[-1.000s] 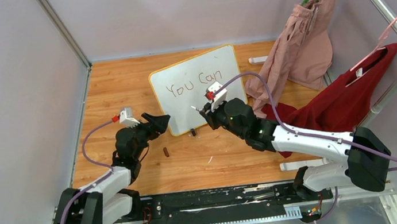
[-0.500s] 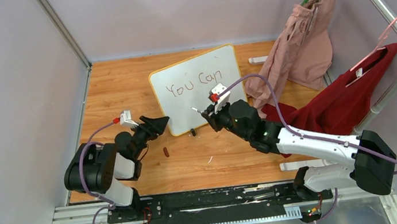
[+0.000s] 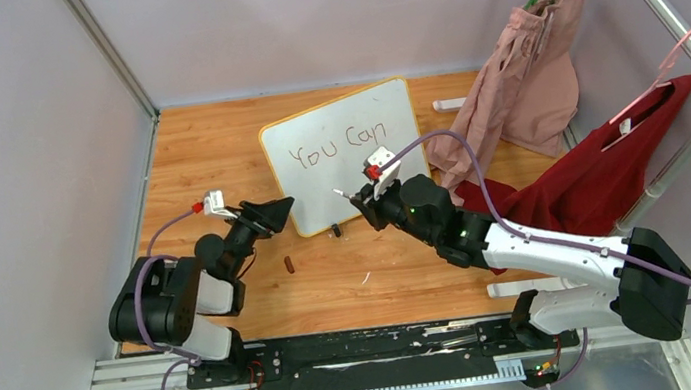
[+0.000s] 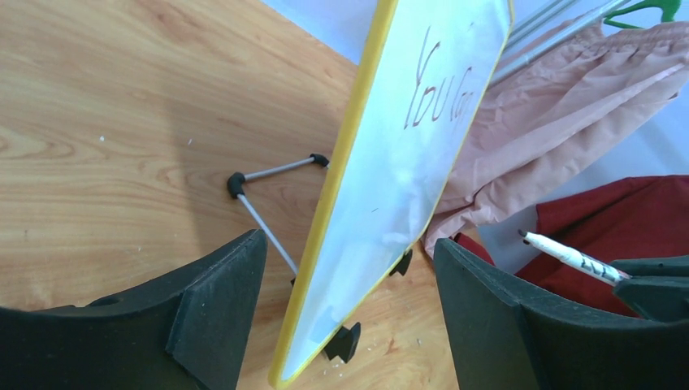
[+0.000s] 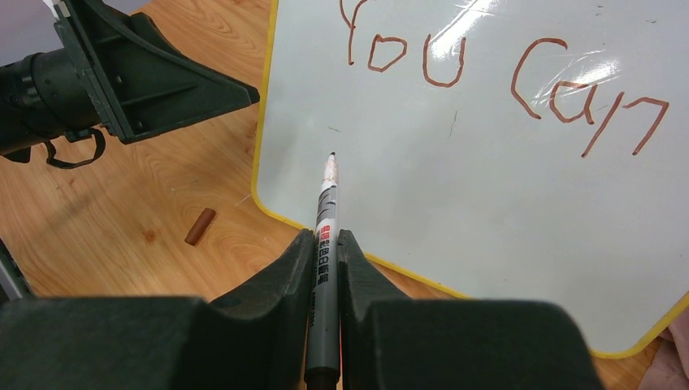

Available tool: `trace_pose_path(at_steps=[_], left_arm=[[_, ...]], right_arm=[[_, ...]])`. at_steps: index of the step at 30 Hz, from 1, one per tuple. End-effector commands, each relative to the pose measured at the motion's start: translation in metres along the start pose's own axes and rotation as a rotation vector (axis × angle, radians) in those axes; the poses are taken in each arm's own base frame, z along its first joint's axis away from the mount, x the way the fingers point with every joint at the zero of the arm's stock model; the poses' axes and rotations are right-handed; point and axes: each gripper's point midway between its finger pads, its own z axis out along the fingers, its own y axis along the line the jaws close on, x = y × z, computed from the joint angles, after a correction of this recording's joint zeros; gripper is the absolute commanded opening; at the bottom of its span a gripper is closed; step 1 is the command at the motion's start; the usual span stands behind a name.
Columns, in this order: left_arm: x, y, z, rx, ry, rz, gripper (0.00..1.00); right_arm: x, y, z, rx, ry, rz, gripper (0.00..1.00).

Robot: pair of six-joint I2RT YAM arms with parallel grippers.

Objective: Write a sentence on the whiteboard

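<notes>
The whiteboard [image 3: 346, 150] stands tilted on the wooden table, its yellow frame and black feet showing. The sentence [image 3: 340, 143] reads "You Can" in reddish-brown strokes on the upper half [image 5: 504, 81]. My left gripper [image 3: 281, 209] is open, and the board's lower left edge [image 4: 325, 268] stands between its jaws with gaps on both sides. My right gripper [image 5: 325, 240] is shut on a grey marker [image 5: 325, 227]. The marker's tip points at the blank lower left of the board [image 5: 487, 211]; contact cannot be told.
A brown marker cap [image 3: 288, 263] lies on the wood near the board's front. A pink garment [image 3: 527, 70] and a red garment [image 3: 611, 170] hang from a metal rack [image 3: 660, 7] at the right. Grey walls enclose the table.
My left arm has moved its elbow toward the back and slightly right, with its gripper staying at the board's lower left corner. The right arm and its marker have barely shifted.
</notes>
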Motion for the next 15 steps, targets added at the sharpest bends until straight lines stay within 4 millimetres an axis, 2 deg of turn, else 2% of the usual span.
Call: trace_pose_path(at_steps=[1,5,15], left_arm=[[-0.022,-0.016,0.005,0.067,-0.070,0.085,0.79],[-0.018,-0.011,0.011,0.065,-0.052,0.103,0.73],[0.010,0.013,0.008,0.012,0.042,0.098,0.64]], right_arm=[[-0.015,0.008,-0.004,-0.034,-0.045,-0.002,0.00],[-0.014,0.009,-0.005,-0.038,-0.045,0.001,0.00],[-0.017,0.008,-0.004,-0.029,-0.053,-0.001,0.00]])
